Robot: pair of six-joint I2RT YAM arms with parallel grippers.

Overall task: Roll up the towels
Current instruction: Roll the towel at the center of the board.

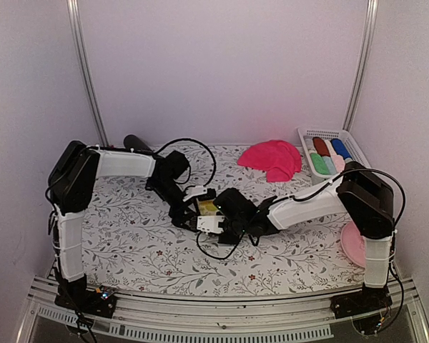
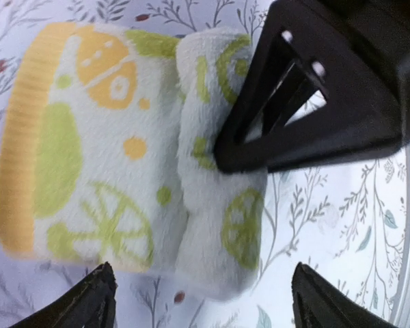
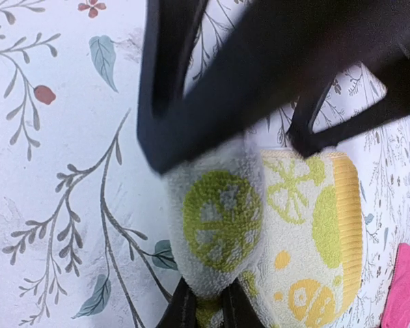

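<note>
One lemon-print towel (image 2: pixel 102 143) is laid mid-table, half rolled. The roll is pinned by the right gripper (image 3: pixel 229 156), likely to stop unwinding; clamped or merely pressing cannot be told. The left gripper (image 2: pixel 205 301) is held wide open astride it. The basket (image 1: pixel 323 132) of rolled towels (image 1: pixel 327 156) is shown only from above.

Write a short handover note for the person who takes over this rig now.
Left gripper: open, at the lemon towel edge.
Right gripper: shut on that towel's rolled part.
Lemon towel: mid-table, partly rolled.
Pink towel: crumpled at the back, not rolled.
Done: several rolls in the basket.
To do: finish this roll, then roll the pink towel.
</note>
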